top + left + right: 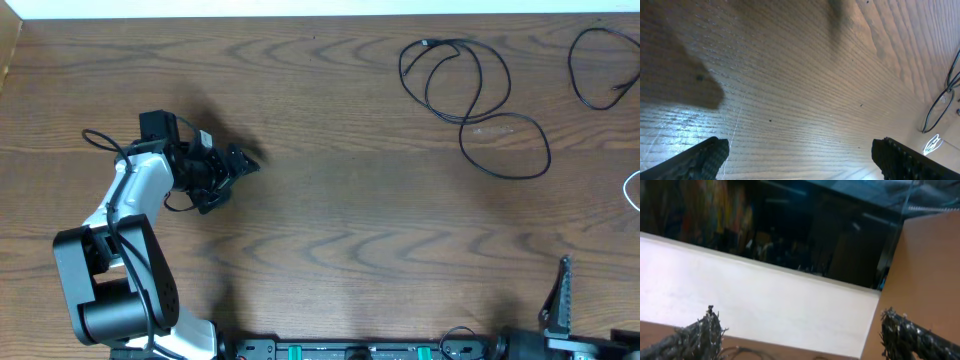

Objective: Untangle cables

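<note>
Thin black cables (466,122) are laid in loose, rounded loops at the far right of the wood-grained table (330,230), with a white cord (630,186) at its right edge. The left gripper (802,160) and the right gripper (800,335) are seen spread wide, with nothing between their ridged dark fingers.

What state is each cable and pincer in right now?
large black cable: loose overlapping loops, lying flat, untouched
second black cable: loose loop, separate, partly cropped
white cable: only a sliver visible at edge
left pincer: open, empty
right pincer: open, empty
</note>
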Action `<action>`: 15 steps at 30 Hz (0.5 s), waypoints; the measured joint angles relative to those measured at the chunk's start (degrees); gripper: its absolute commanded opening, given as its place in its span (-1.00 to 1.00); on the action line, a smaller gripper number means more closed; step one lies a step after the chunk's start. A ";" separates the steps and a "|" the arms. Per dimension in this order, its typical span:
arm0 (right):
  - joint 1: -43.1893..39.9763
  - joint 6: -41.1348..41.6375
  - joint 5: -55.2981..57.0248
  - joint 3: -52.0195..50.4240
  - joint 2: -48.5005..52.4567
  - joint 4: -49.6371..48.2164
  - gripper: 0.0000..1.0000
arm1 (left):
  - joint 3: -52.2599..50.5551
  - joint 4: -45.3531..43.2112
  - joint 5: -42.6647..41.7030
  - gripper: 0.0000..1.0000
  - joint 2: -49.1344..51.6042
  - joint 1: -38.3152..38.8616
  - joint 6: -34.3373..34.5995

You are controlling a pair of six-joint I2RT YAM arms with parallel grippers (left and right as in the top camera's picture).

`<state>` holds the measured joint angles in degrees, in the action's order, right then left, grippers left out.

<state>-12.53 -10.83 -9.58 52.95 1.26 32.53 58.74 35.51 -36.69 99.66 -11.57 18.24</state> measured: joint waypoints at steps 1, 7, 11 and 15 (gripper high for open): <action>0.07 0.04 -0.31 0.31 -0.02 0.28 0.98 | 0.00 -0.02 0.02 0.96 0.00 0.00 -0.02; 0.13 0.02 -5.27 0.81 -0.09 -6.62 0.99 | 0.00 -0.02 0.00 0.96 0.00 0.00 0.00; 0.13 0.09 -8.20 1.38 -0.26 -10.69 0.98 | 0.00 0.00 0.02 0.96 0.00 0.00 -0.02; 0.13 0.07 -9.51 1.40 -0.31 -10.71 0.99 | 0.00 0.00 0.02 0.96 0.00 0.00 -0.02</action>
<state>-12.40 -10.76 -19.09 54.35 0.95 21.82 58.74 35.51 -36.67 99.66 -11.57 18.22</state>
